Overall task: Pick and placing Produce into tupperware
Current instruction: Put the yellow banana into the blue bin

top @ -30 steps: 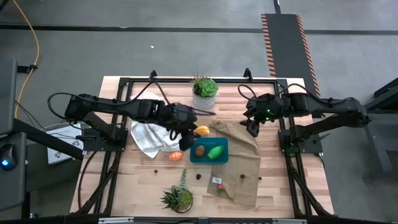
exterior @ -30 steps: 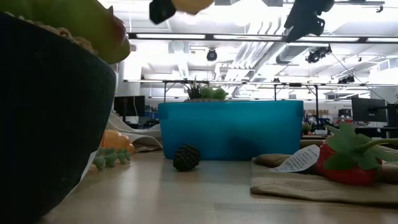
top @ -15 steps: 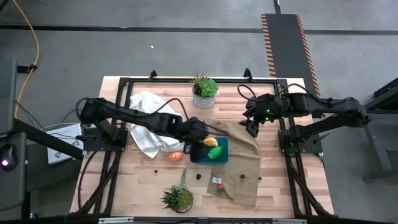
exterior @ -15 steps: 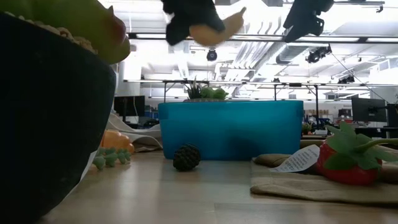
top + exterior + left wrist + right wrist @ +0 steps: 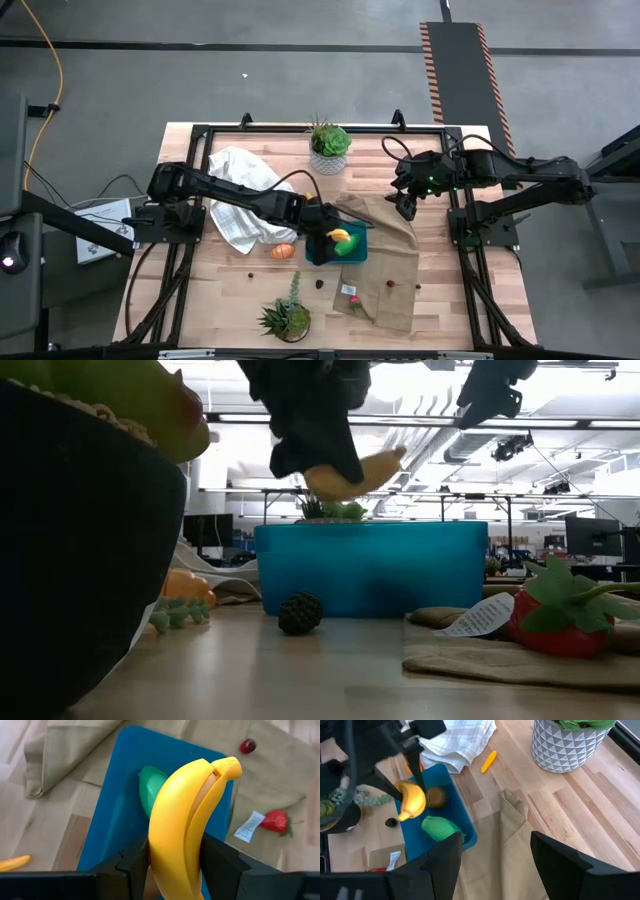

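My left gripper (image 5: 325,232) hangs over the teal tupperware (image 5: 355,257), shut on the yellow banana (image 5: 341,237). In the low view the banana (image 5: 355,472) is above the tupperware's rim (image 5: 370,565). A bright green piece (image 5: 150,787) and a brown round piece (image 5: 436,796) lie inside the tupperware. An orange piece (image 5: 283,251) rests on the wood to its left, and a small orange piece (image 5: 489,761) lies by the white cloth. My right gripper (image 5: 405,208) waits open above the table's far right part, over the tan cloth's corner. My left gripper pinches the banana between its two fingers (image 5: 135,865) at the lower part of its body (image 5: 172,855). The banana's stem end (image 5: 227,767) points away from the fingers. It is lifted clear above the tupperware.
A tan cloth (image 5: 385,265) lies under and right of the tupperware, with a strawberry (image 5: 350,292) and a cherry (image 5: 246,745) on it. A white cloth (image 5: 240,205) is on the left. Potted plants stand at the far edge (image 5: 329,148) and near edge (image 5: 287,318). A dark ball (image 5: 301,612) lies nearby.
My left gripper has carried the banana from beside the white cloth toward the table's right, over the tupperware, and has come down closer to its rim. It has stayed shut on the banana.
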Robot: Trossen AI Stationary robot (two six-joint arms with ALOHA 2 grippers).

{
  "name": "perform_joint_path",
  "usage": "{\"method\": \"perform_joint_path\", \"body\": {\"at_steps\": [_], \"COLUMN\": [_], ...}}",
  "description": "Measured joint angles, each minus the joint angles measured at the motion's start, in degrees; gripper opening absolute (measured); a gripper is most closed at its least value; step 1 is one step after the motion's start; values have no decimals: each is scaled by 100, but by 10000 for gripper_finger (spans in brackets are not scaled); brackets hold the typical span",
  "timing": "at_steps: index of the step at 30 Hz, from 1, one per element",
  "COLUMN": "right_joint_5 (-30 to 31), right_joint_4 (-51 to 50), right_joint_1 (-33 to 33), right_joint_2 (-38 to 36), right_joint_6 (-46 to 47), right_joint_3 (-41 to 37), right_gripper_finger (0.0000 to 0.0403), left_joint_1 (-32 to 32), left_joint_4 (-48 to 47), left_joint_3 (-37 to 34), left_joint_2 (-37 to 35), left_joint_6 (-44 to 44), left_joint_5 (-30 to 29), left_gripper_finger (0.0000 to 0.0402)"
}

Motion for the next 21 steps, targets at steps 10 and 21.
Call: {"method": "perform_joint_path", "body": {"at_steps": [10,21], "right_joint_5": [-2,-2], "right_joint_4": [-2,-4], "right_joint_1": [0,2], "right_joint_2": [0,0], "right_joint_6": [0,-66], "right_joint_3": [0,0], "right_gripper_finger": [227,227], "left_joint_1": [0,0], "left_joint_4": [-87,-124], "left_joint_3": [0,0], "left_joint_2": [162,162], "left_joint_6": [-2,5], "left_joint_5": [2,-48], "left_gripper_finger": [150,150]}}
